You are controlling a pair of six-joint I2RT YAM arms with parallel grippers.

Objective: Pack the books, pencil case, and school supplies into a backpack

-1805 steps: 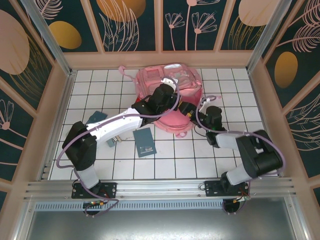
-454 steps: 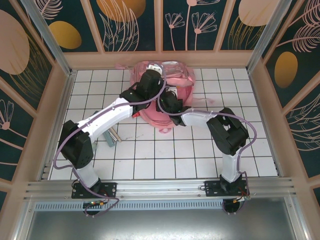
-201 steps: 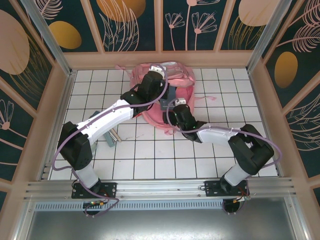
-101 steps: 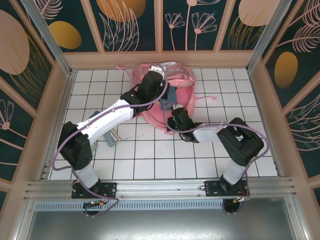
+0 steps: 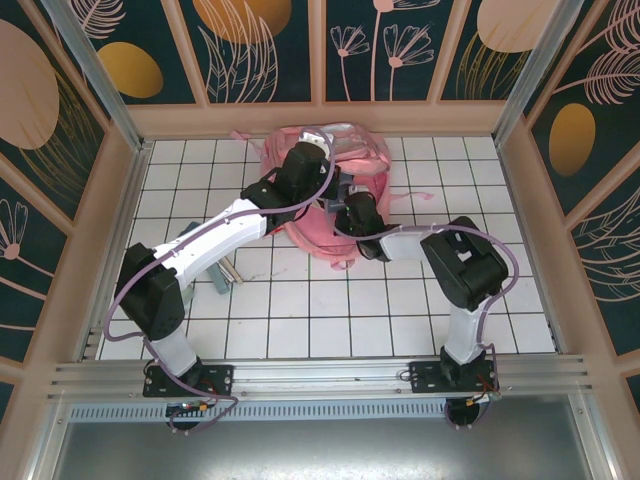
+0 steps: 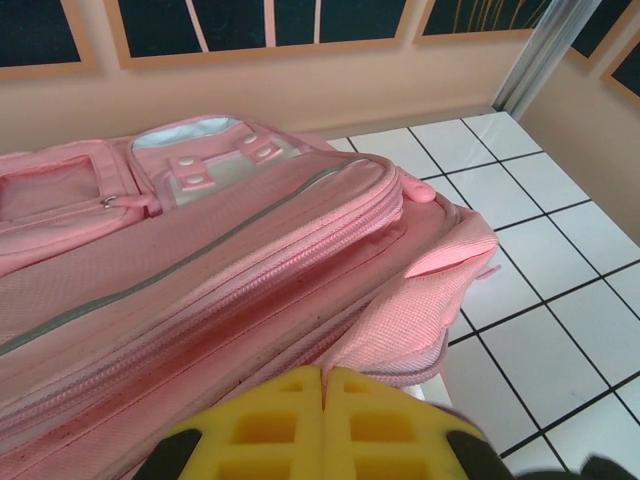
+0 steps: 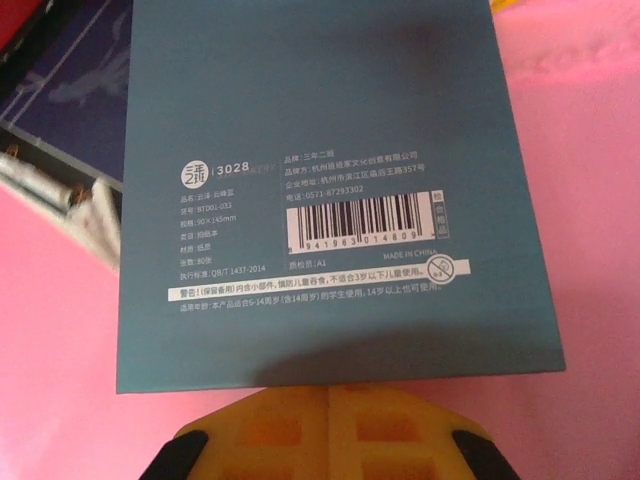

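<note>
Left claw (image 6: 322, 385) is closed, its two yellow pads pressed flat together, just in front of the pink backpack (image 6: 230, 250). Whether any fabric is pinched between the pads cannot be told. From the left wrist, the backpack is woven pink cloth with rows of zip seams and a pale grey strip running slantwise. A shiny pale pocket with round pink tabs sits at 12 o'clock, and a loose pink flap hangs at 3 o'clock over the white tiled floor (image 6: 560, 300).

Right claw (image 7: 330, 400) is also closed, pads together and holding nothing. Just beyond its tips, toward 12 o'clock, lies a small teal book (image 7: 320, 180). Its plain cover faces up and shows small white print, a white barcode box and the number 3028. It rests on pink backpack cloth. At 10 o'clock it lies over part of a navy book (image 7: 75, 85) with a faint pale drawing.

From above, the backpack (image 5: 372, 165) lies at 12 o'clock on the tiled floor, against the back wall. The left claw (image 5: 305, 165) and right claw (image 5: 352, 208) both reach onto it. At 9 o'clock on the floor, well apart from the backpack, lie a narrow grey-teal oblong piece (image 5: 219, 281) and thin tan sticks (image 5: 231, 271), just beside each other.
</note>
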